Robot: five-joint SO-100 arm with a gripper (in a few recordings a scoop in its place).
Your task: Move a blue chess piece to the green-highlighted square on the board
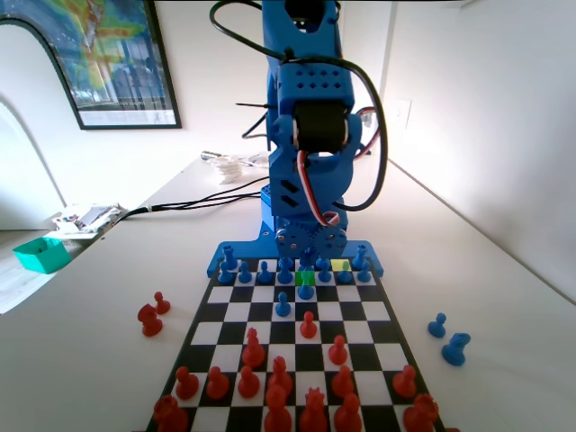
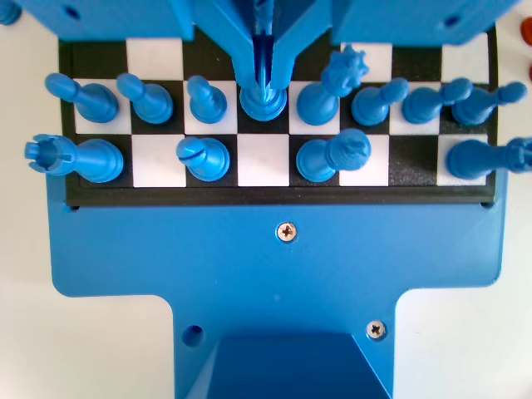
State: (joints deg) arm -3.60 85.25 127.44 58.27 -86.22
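Reaching down low over the back rows of the board (image 1: 225, 310), the gripper (image 2: 263, 79) has its two jaws pressed together just above a blue chess piece (image 2: 263, 101), so it is holding nothing. In the fixed view this piece (image 1: 306, 286) stands right at the green-highlighted square (image 1: 304, 276), and a pale yellow square (image 1: 339, 265) sits just to the right, one row further back. Other blue pieces crowd close on both sides: a pawn (image 2: 205, 98) on the left in the wrist view and a taller crowned piece (image 2: 328, 87) on the right. Lots of red pieces (image 1: 279, 373) fill the near end of the board. Two blue pieces (image 1: 447, 339) stand off the board on the table (image 1: 504, 297), and two red ones (image 1: 152, 315) stand off the other side.
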